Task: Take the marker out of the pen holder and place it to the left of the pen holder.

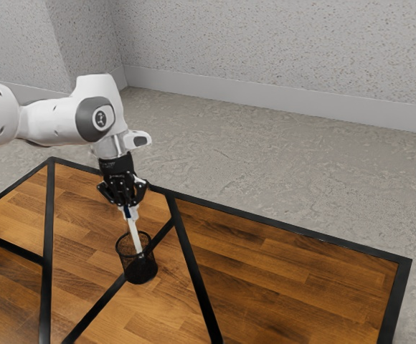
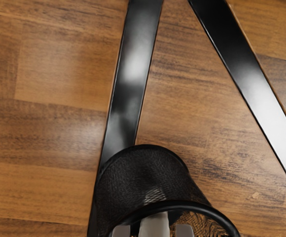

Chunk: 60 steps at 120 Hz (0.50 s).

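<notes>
Claw (image 1: 128, 213) clenched on marker (image 1: 135, 233), both fingers closed about its upper part. Marker tilted, lower end inside mesh pen holder (image 1: 141, 273) — upper part standing above rim. I see holder upright on wooden worktop (image 1: 280, 265), beside black strip (image 1: 96, 308). Wrist view gives me marker's pale body between fingertips — holder's rim just below.

I am seeing soft, even light while whitish glare is gleaming off the wooden tabletop's (image 1: 287, 265) glossy black strips (image 2: 134, 64).
</notes>
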Available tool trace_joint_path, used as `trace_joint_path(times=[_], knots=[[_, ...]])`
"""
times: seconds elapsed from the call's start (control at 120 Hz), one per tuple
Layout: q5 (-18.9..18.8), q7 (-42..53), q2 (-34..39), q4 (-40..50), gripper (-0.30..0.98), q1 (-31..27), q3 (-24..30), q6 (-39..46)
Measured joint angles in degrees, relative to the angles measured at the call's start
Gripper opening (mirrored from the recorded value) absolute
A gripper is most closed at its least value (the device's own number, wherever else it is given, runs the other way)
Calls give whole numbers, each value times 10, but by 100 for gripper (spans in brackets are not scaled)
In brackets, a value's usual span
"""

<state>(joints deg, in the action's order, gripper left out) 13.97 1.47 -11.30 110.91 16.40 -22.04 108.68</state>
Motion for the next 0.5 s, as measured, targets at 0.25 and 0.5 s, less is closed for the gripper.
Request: trace_joint_path(times=[0.25,0.5], knots=[[-102,-1,22,-132,-8,-6,-2,-138],[-247,12,-74,-144,-8,-11,1,-254]])
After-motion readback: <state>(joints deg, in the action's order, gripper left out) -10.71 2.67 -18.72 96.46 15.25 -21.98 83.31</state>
